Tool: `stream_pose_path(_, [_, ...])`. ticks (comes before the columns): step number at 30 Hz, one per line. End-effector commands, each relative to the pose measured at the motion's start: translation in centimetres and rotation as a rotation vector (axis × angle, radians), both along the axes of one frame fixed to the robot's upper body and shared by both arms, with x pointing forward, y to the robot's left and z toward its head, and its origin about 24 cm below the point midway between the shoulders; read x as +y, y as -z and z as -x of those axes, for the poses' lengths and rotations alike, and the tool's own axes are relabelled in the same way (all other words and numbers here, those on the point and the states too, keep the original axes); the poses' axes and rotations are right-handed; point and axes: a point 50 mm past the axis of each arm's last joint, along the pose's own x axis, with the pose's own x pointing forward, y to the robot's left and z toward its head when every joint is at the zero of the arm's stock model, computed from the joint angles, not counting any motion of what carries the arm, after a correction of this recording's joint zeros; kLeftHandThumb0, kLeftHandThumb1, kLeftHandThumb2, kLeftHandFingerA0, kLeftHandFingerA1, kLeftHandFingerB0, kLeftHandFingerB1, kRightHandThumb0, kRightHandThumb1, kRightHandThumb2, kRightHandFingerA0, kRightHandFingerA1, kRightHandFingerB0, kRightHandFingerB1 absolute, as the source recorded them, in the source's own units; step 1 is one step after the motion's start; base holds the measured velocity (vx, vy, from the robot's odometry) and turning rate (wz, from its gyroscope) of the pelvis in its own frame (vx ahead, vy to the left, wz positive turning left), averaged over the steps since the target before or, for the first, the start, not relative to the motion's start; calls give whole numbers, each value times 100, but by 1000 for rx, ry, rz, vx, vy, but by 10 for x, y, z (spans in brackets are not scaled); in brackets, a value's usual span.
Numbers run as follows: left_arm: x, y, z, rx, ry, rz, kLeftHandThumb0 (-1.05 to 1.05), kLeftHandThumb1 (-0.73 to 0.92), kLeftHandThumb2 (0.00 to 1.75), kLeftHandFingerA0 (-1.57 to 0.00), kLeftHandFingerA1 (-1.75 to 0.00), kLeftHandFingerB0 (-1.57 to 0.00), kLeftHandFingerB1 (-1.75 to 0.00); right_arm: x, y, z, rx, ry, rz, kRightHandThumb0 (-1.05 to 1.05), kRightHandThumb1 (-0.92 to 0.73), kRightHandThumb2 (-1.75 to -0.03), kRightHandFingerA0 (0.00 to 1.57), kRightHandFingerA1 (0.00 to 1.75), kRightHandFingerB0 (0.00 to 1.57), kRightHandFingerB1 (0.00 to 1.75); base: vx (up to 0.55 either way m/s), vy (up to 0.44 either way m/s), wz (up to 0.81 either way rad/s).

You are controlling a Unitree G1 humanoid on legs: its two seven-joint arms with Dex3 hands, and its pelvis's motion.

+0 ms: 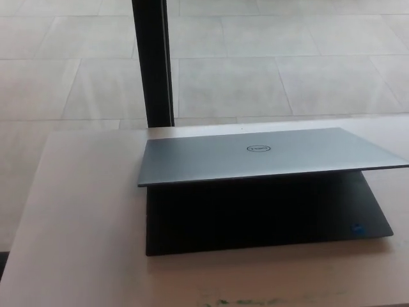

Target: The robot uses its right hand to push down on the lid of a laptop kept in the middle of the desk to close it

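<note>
A tiled floor [268, 57] of pale square slabs fills the upper half of the frame, its grout lines running faintly across and down. In front of it, a light-coloured desk [77, 217] takes up the lower half, its far edge crossing the picture just above the middle and its left side slanting down toward the lower left corner. The bare desk top is smooth and evenly lit, with a few small greenish marks along the bottom edge near the centre.

A dark vertical post [153, 61] stands at the upper centre-left, rising from behind the far edge of the desk to the top of the frame.

The laptop [262, 192] sits on the desk at the centre and right of the frame, turned with its hinge away from the camera. Its silver-grey lid [268, 157] is lowered most of the way but not shut: it hangs at a shallow angle over the black base [255, 224], leaving a dark wedge of shadow between the two. A round logo [259, 148] shows in the middle of the lid. A small blue sticker [358, 228] sits on the base's lower right corner.

Neither robot hand shows anywhere in the picture, so whether their fingers are spread or closed cannot be told.
</note>
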Motion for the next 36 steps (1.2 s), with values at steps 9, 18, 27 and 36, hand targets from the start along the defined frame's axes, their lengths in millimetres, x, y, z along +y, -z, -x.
stream_pose_path(9, [10,-43,10,-206,15,220,-105,73,118,0,-30,0,-18,-49,-169,-52,-609,287,149,-89,-92,-68,43,113,20,66,0,0,0])
stream_pose_path(18, [8,-44,10,-206,11,255,-105,76,121,0,-28,0,-19,-50,-143,-47,-504,307,48,-89,-87,-66,44,74,22,56,-6,-1,3])
stream_pose_path(27, [9,-42,9,-180,17,248,-105,74,120,0,-28,0,-20,-6,-230,-101,-683,22,148,-84,-78,-83,35,50,27,37,-9,-2,-2])
stream_pose_path(36, [8,-38,10,-163,3,255,-105,71,119,0,-28,0,-21,57,-264,-149,-700,-341,278,-89,-79,-86,38,52,33,38,-8,-2,2])
